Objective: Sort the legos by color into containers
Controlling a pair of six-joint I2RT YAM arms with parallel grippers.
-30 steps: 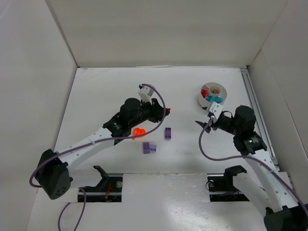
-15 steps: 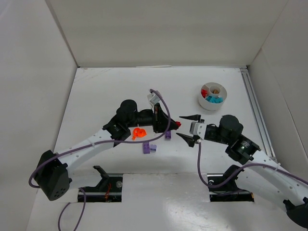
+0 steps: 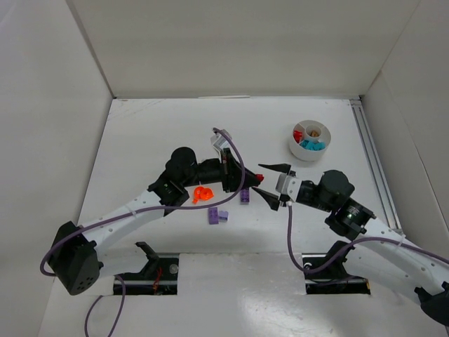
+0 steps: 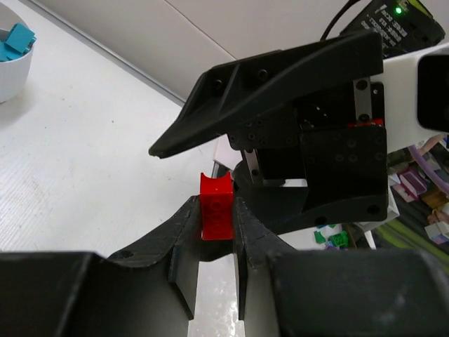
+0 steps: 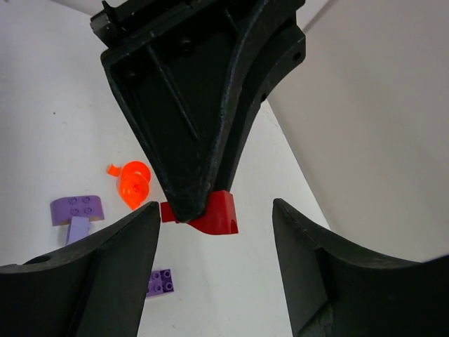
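Left end effector (image 3: pixel 253 175), red lego (image 5: pixel 214 214), between right end effector's (image 3: pixel 259 180) spread fingers.

Left end effector (image 4: pixel 217 223) pinches red lego (image 4: pixel 216 205) (standing upright)

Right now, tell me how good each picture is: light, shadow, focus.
Top view: even, soft light, faint shadows, nothing blurred. Left wrist view: the red brick is crisp, while the camera's own fingers near the lens are dark and soft. Right wrist view: the left pincer is a dark mass with little detail, and the orange piece glows, its detail washed out.
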